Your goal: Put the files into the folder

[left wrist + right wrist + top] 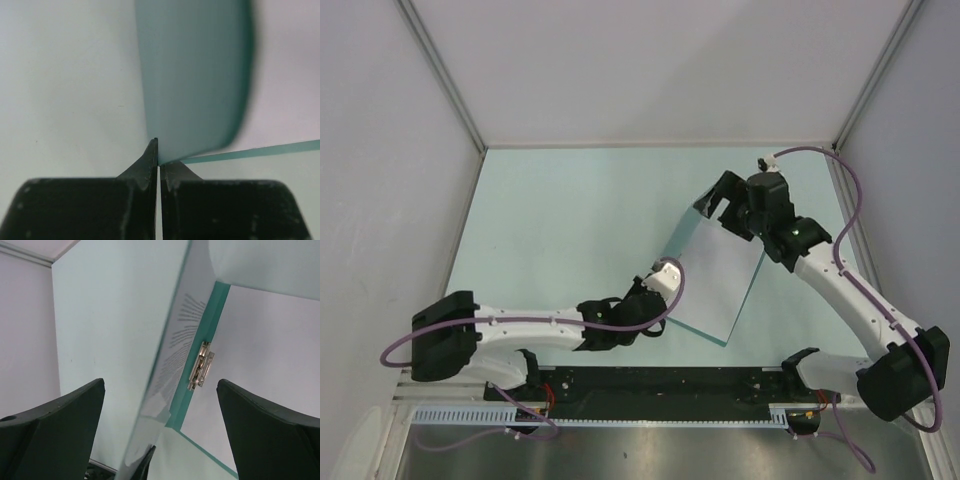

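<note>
Teal card is pinched thin between the fingers of my left claw [158, 162], which is clenched on the free edge of the folder [715, 275] cover, so the cover stands tilted up off the table [570, 220] like an opened book. My right claw [161, 385] is spread wide and grasps nothing; it hangs at the folder's far end, looking down its length. The folder lies mid-table between my arms, its long axis running from that far end back toward my bases, slanted a little leftward. The gripped edge is the left long side, near its closer end. In the right wrist view a printed sheet [180, 345] shows inside, beside the metal clip [201, 365] on the teal strip at the hinge; I cannot tell where the blank sheet is. As I judge it, the cover must swing down rightward about that hinge. My left claw is the one holding it now, while the right is about to close on it.
</note>
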Controlling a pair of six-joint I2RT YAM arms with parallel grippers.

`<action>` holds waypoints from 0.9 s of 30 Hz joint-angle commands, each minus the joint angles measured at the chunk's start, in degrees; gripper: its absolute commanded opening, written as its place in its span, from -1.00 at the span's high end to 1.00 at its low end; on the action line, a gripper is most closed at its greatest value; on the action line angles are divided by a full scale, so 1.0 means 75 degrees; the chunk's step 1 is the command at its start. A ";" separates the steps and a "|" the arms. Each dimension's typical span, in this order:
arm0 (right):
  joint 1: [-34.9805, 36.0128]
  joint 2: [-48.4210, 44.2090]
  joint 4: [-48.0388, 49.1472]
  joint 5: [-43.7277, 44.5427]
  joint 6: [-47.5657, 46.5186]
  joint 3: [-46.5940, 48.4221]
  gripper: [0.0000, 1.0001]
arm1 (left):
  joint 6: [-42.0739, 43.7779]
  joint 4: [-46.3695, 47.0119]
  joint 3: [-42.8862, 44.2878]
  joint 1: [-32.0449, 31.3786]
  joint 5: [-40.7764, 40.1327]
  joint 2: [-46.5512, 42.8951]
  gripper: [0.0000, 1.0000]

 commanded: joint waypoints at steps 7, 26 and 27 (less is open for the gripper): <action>0.0800 0.0323 -0.0944 0.1511 0.0622 0.0120 0.01 | 0.0299 -0.0616 0.1073 -0.0557 -0.0392 0.1016 0.55; -0.2915 0.2162 0.1723 -0.2364 -0.2974 -0.1851 0.03 | -0.1013 -0.0629 0.0466 0.0647 0.5207 -0.2942 -0.99; -0.2904 0.2174 0.1310 -0.1915 -0.2975 -0.1687 -0.17 | -0.1153 -0.0640 0.0477 0.0801 0.5326 -0.3061 -0.99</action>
